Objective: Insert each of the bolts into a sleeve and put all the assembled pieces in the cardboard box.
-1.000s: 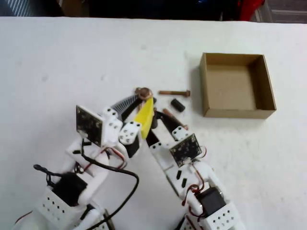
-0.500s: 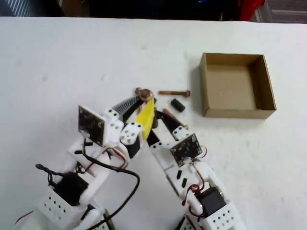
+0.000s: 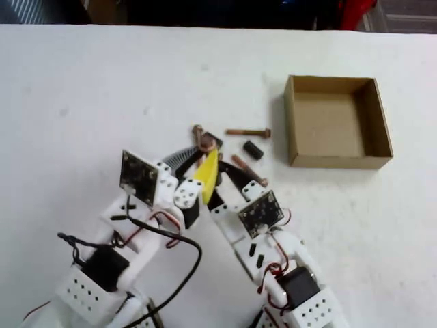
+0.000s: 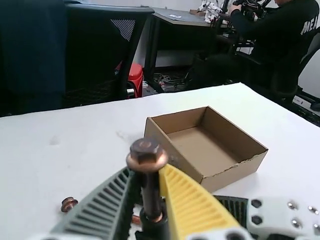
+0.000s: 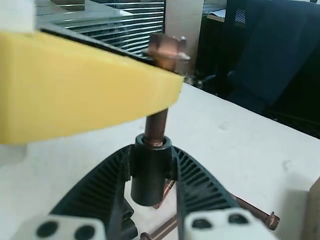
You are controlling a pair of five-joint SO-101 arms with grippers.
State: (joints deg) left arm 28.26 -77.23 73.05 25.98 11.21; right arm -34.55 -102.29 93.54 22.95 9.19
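A copper bolt (image 4: 144, 161) stands head up in my left gripper (image 4: 148, 175), shut on its shank between the grey finger and the yellow finger (image 4: 187, 202). The bolt's lower end sits in the mouth of a black sleeve (image 5: 150, 170), and my right gripper (image 5: 150, 167) is shut on that sleeve with its black ribbed fingers. From above, both grippers meet near the table's middle, with the held bolt (image 3: 200, 139) at the tip of the left gripper (image 3: 202, 147). The cardboard box (image 3: 338, 162) lies to the right, with nothing inside.
Between the grippers and the box lie a loose bolt (image 3: 248, 132), a loose black sleeve (image 3: 253, 149) and a second bolt (image 3: 247, 169). More loose bolts (image 5: 252, 211) lie under the right gripper. A chair and desks stand beyond the table.
The left arm has shifted to the right and closer to the right arm. The held bolt has tilted and come slightly nearer the arms. The right gripper has barely moved.
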